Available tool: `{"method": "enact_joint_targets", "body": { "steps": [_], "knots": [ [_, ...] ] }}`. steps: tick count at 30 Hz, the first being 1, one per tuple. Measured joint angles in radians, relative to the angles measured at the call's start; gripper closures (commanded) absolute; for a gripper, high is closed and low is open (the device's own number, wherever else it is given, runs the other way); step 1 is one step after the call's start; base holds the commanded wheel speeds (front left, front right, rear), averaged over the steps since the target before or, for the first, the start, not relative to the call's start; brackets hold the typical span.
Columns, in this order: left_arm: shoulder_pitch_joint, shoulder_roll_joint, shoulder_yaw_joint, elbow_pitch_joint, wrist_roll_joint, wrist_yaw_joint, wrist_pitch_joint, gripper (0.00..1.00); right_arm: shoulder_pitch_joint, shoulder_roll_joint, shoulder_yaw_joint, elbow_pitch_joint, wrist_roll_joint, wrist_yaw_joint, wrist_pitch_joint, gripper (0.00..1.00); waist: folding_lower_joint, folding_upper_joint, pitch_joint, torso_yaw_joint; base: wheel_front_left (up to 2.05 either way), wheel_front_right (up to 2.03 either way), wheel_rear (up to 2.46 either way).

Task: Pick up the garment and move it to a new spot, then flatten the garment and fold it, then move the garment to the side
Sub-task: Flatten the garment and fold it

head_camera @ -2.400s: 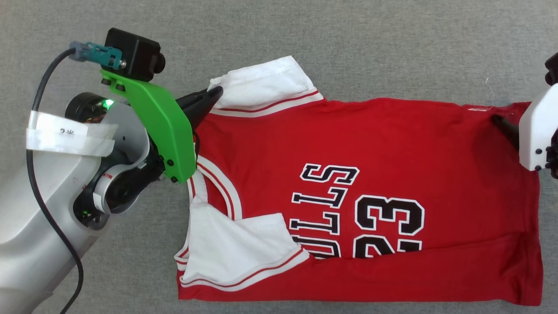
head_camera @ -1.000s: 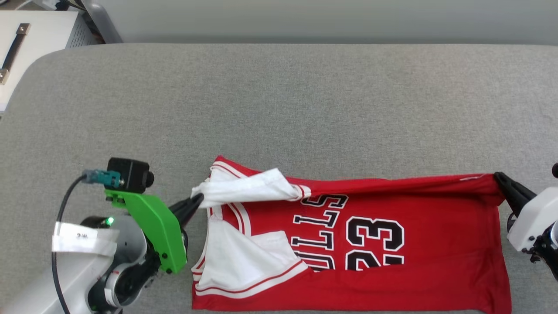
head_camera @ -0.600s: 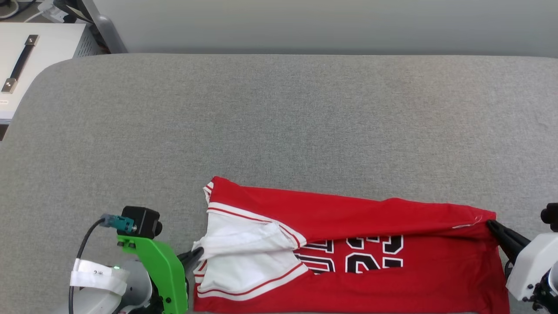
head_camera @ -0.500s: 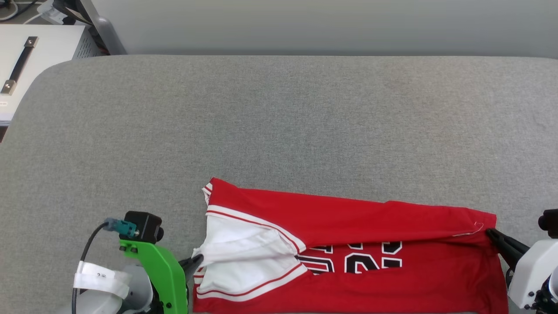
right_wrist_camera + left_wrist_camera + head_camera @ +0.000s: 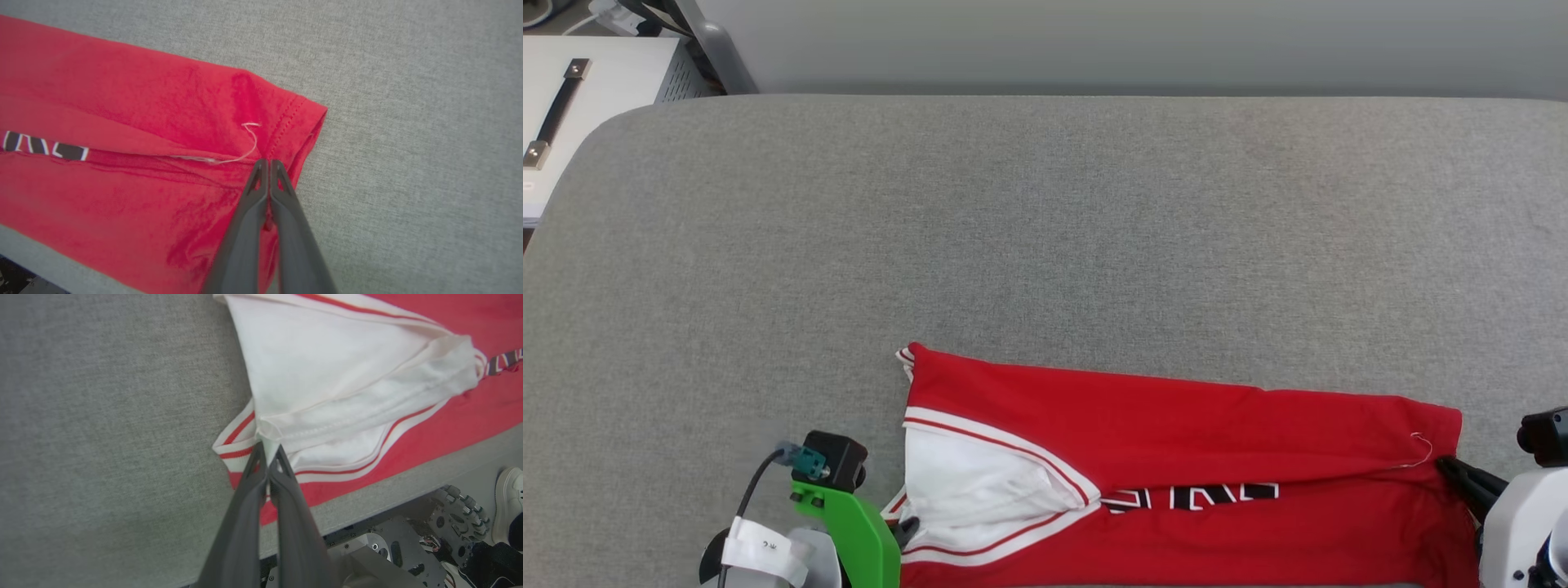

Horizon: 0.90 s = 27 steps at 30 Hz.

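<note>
head view, surface: garment (image 5: 1176, 441) folded lengthwise, lying at near edge of grey table (image 5: 1045, 229); white cabinet (image 5: 572, 90) well beyond garment's far-left corner.
head view, arms: left fingers (image 5: 907, 527) at garment's sleeve end, right fingers (image 5: 1462, 478) at its hem end.
left wrist view: left fingers pinched tight on garment's white sleeve edge; shoe (image 5: 506, 502) on floor below garment.
right wrist view: right fingers clamped on garment's red hem corner, touching loose thread (image 5: 250, 141).
</note>
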Motion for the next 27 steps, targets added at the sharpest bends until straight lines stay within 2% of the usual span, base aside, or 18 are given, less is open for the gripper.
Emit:
{"method": "enact_joint_targets", "body": {
  "steps": [2, 3, 4, 5, 15, 21, 27],
  "knots": [
    [-0.002, -0.009, -0.007, 0.019, 0.007, -0.006, -0.005, 0.54, 0.000, 0.001, 0.007, 0.007, -0.002, 0.000, 0.000, 1.00, 0.0000, 0.0001, 0.004, -0.001, 0.00, 0.00, 0.00],
    [-0.003, -0.012, -0.011, 0.029, 0.011, -0.010, -0.009, 0.00, 0.000, 0.003, 0.010, 0.011, -0.002, 0.000, 0.000, 1.00, 0.0000, 0.0000, 0.006, -0.001, 0.00, 0.00, 0.00],
    [-0.005, -0.015, -0.013, 0.038, 0.014, -0.010, -0.012, 0.00, -0.001, 0.006, 0.013, 0.017, -0.002, 0.000, 0.001, 0.87, 0.0000, 0.0000, 0.006, -0.002, 0.00, 0.00, 0.00],
    [-0.006, -0.019, -0.014, 0.047, 0.015, -0.010, -0.013, 0.00, -0.001, 0.009, 0.015, 0.023, -0.002, 0.000, 0.001, 0.00, 0.0000, 0.0000, 0.006, -0.003, 0.00, 0.00, 0.00],
    [-0.007, -0.045, -0.001, 0.082, 0.015, -0.024, -0.077, 0.00, 0.004, 0.011, 0.021, 0.029, 0.030, 0.000, 0.021, 0.00, 0.0000, 0.0000, -0.040, -0.006, 0.00, 0.00, 0.00],
    [-0.006, -0.048, 0.058, 0.027, 0.023, 0.021, -0.184, 0.00, 0.038, 0.009, -0.058, -0.023, 0.065, 0.000, 0.063, 0.00, 0.0000, 0.0000, -0.086, -0.008, 0.00, 0.00, 0.00],
    [0.001, -0.057, 0.123, -0.020, 0.053, 0.077, -0.308, 0.00, 0.078, 0.060, -0.195, -0.082, 0.083, 0.000, 0.174, 0.00, 0.0000, 0.0000, -0.104, -0.004, 0.00, 0.00, 0.00]
  ]
}}
